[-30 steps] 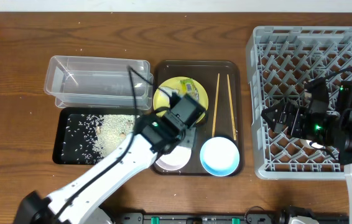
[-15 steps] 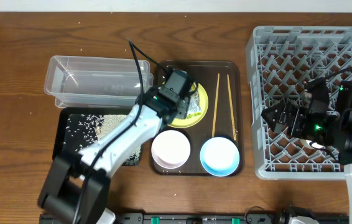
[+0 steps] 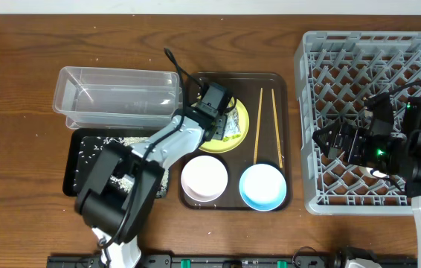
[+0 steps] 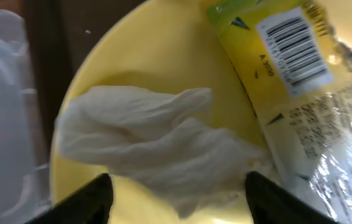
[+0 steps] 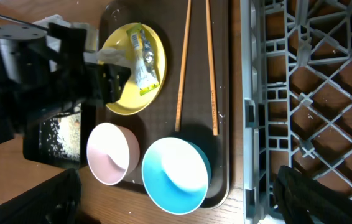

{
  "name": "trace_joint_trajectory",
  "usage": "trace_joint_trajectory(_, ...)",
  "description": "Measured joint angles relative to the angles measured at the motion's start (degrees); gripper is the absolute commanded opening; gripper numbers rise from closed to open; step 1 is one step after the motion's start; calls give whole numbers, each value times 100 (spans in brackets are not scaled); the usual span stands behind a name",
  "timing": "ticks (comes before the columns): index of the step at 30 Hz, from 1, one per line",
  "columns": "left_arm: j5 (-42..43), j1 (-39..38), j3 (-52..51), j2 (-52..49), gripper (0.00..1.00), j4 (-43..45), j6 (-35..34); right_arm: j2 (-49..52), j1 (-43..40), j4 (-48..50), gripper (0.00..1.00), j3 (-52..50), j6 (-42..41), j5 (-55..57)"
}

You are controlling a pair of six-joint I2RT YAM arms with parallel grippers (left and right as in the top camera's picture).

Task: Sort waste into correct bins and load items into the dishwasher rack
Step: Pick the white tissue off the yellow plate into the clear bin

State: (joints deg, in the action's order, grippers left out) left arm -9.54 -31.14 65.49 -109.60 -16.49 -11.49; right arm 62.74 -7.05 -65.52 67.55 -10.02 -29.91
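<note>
Overhead, the white bowl (image 3: 204, 179) and the light-blue bowl (image 3: 261, 185) sit nearest on the brown tray (image 3: 267, 85). Just past them, the left gripper (image 4: 179, 199) hangs low over the yellow plate (image 4: 138, 62), its two fingers spread apart and holding nothing. The white scrap (image 4: 157, 146) lies right between them, with the wrapper (image 4: 288, 81) just beside it. A good grab goes straight down and pinches the puffy middle of the scrap, not the plate. The clear tub (image 3: 114, 97) waits far left. The right gripper (image 3: 329, 141) hangs over the rack (image 3: 344, 59), fingers wide apart and holding nothing.
</note>
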Motion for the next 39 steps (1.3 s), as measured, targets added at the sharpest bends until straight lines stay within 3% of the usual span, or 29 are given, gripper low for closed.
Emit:
trace_joint_trajectory(5,20,0,2,-68,15,11,42,0,0,-2,97,0,0,0)
trace_joint_trajectory(7,17,0,2,-63,6,-13,74,0,0,-2,97,0,0,0)
trace_joint_trajectory(12,17,-4,46,297,6,-732,-35,0,0,0,97,0,0,2)
trace_joint_trajectory(21,-431,345,669,2417,6,-1447,-114,0,0,-2,97,0,0,2)
trace_joint_trajectory(22,-533,470,691,2487,7,-1486,-116,0,0,-2,97,0,0,2)
trace_joint_trajectory(24,-691,758,691,2483,36,-1523,-125,0,0,-2,97,0,0,2)
trace_joint_trajectory(26,-734,1062,691,2273,37,-1515,-160,0,0,-2,97,0,2,2)
trace_joint_trajectory(28,-599,1287,660,2035,49,-1495,-125,0,0,0,98,0,0,2)
trace_joint_trajectory(31,-205,1340,597,1917,56,-1443,-79,0,0,-2,97,0,0,2)
trace_joint_trajectory(39,546,369,599,1781,66,-1025,-13,0,0,-2,97,0,0,0)
